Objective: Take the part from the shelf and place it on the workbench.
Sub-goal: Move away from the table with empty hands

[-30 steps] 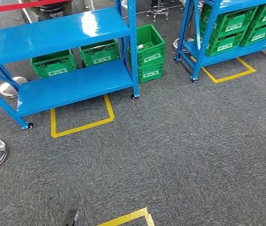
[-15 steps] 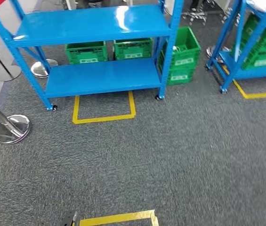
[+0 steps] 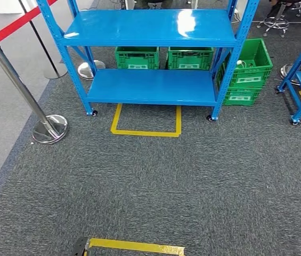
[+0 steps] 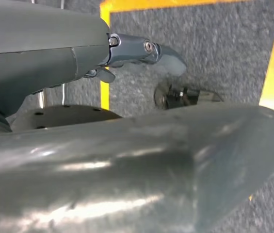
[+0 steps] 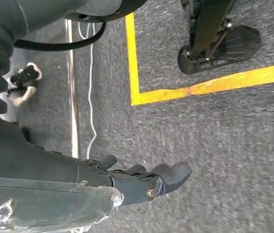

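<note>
With both the left hand [image 4: 146, 51] and right hand [image 5: 153, 182] hanging loose and holding nothing, the walk toward the blue shelf [image 3: 148, 29] (2 green crates [image 3: 137, 57] behind it) could clip the steel post [image 3: 50, 128] or stop off-centre.

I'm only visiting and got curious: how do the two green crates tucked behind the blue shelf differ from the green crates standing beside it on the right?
The two crates behind the shelf stand side by side on the floor, each alone; the crates beside the shelf are stacked one on the other. The shelf's lower board hides the lower part of the pair behind, while the stack stands mostly in view. Something pale lies in the top stacked crate. All are green with pale labels.
</note>
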Motion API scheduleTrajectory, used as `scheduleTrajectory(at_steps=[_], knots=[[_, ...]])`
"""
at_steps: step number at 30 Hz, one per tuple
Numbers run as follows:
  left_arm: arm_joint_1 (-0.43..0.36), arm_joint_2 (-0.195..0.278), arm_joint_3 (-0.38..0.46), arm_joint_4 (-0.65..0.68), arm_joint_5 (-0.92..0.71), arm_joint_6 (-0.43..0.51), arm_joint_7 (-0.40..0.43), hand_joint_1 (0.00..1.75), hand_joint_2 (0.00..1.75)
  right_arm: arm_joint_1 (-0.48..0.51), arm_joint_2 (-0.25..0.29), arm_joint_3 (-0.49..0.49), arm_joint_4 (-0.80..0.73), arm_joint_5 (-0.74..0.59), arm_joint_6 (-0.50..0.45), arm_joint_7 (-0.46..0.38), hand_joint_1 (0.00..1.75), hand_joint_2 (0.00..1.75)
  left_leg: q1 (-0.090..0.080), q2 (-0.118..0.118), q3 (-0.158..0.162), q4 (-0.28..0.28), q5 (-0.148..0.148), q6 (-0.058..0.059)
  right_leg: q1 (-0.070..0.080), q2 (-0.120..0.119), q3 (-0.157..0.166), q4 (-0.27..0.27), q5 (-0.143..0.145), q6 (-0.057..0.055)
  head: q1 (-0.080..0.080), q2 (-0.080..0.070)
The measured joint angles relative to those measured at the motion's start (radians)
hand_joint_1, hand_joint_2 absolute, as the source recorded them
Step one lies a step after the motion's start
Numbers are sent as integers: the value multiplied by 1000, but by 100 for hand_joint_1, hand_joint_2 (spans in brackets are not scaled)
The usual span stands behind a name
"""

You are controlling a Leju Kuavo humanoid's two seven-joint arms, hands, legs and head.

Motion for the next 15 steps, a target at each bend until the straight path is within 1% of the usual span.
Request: scheduleTrajectory(at_steps=[1,2,3,4,5,6,7,8,9,10,11,12,13,14,15], knots=[[-1,0,0,0,0,0,0,0,0,1,1,0,-1,0,0,0,0,175,-1,31,-25,52,-30,-4,1,-14,1,-1,0,-5,-4,0],[-2,0,0,0,0,0,0,0,0,2,1,0,-2,0,0,-1,0,175,-2,57,-61,122,-65,-7,2,-29,0,-2,-1,-9,-9,0],[-3,0,0,0,0,0,0,0,0,4,1,0,-2,0,0,0,0,175,-2,71,-96,193,-95,-10,4,-46,0,-2,-2,-11,-10,0],[-2,0,0,0,0,0,0,0,0,5,1,-1,-2,0,0,0,0,175,-1,76,-121,242,-109,-11,6,-62,0,-2,-3,-12,-10,0],[-1,0,0,0,0,0,0,0,0,5,1,-1,-2,0,0,0,0,175,-1,78,-128,256,-103,-10,7,-76,1,-2,-4,-12,-10,0],[0,0,0,0,0,0,0,0,0,4,1,-1,-2,0,0,0,0,175,-1,81,-112,226,-78,-8,7,-89,2,-2,-6,-11,-10,0],[0,0,-1,0,0,0,0,0,0,2,1,-1,-2,0,0,0,0,175,-2,91,-78,164,-43,-5,8,-102,5,-2,-7,-9,-10,0],[0,0,-1,0,0,0,0,0,0,1,1,-1,-2,0,0,0,0,175,-6,118,-37,90,-13,-1,10,-113,8,-2,-10,-6,-11,0],[-1,0,-1,0,0,0,0,0,0,1,1,-1,-2,0,0,0,0,175,-9,141,-2,26,8,6,13,-123,11,-1,-13,-2,-11,0],[-3,0,-1,0,0,0,0,0,0,1,1,-1,-3,0,0,0,0,175,-13,159,19,-15,17,12,16,-133,13,-1,-16,3,-11,0],[-3,0,-2,0,0,0,0,0,0,1,1,-2,-3,0,0,0,0,175,-16,166,27,-32,17,18,19,-143,16,-2,-18,8,-10,0],[-3,-1,-2,0,0,0,0,0,0,1,2,-2,-3,0,0,0,0,175,-17,154,25,-36,17,24,20,-153,20,-4,-20,13,-10,0],[-2,-2,-1,0,0,0,0,0,0,-1,2,-2,-3,0,0,0,0,175,-15,142,25,-39,20,30,19,-159,23,-6,-22,18,-10,0],[0,-2,-1,0,0,0,0,0,0,-2,2,-2,-3,0,0,0,0,175,-12,130,26,-41,22,36,18,-147,23,1,-29,25,-9,0],[0,-2,-1,0,0,0,0,0,0,-3,2,-2,-4,0,0,-1,0,175,-9,118,27,-44,24,42,16,-123,14,24,-45,30,-6,0]])
